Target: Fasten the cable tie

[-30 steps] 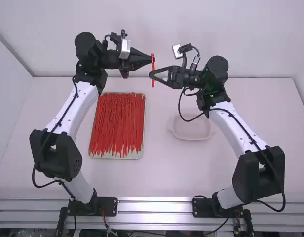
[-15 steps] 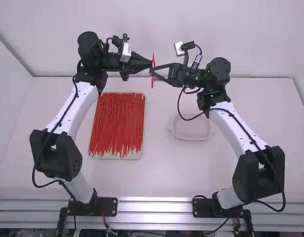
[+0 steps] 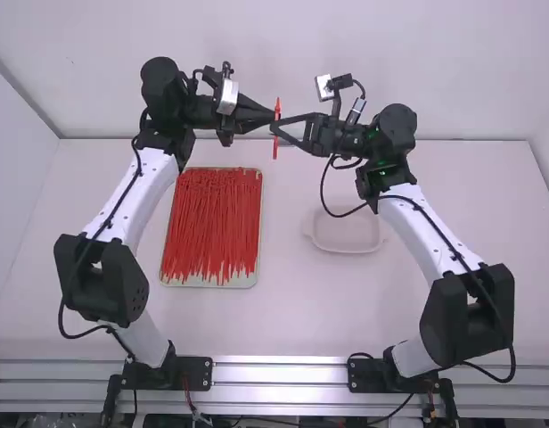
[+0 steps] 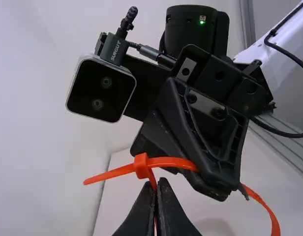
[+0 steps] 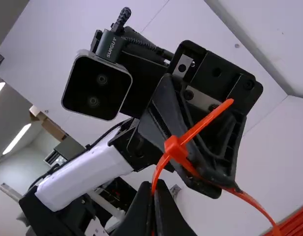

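Note:
A red cable tie (image 3: pixel 275 134) hangs in the air above the table's far side, between both grippers. My left gripper (image 3: pixel 271 111) is shut on it from the left, and my right gripper (image 3: pixel 280 127) meets it from the right. In the left wrist view my left gripper (image 4: pixel 156 184) pinches the strap just under the tie's square head (image 4: pixel 140 165), with the right gripper (image 4: pixel 213 184) close behind. In the right wrist view my right gripper (image 5: pixel 154 189) is shut on the strap below the head (image 5: pixel 172 146), facing the left gripper (image 5: pixel 210 184).
A tray (image 3: pixel 253 283) packed with many red cable ties lies on the table left of the middle. A shallow white bowl (image 3: pixel 346 236) sits to its right, under the right arm. The near quarter of the table is bare.
My right gripper has stayed at the tie that the left gripper holds, and the two tips still meet at it. The left arm has shifted only slightly.

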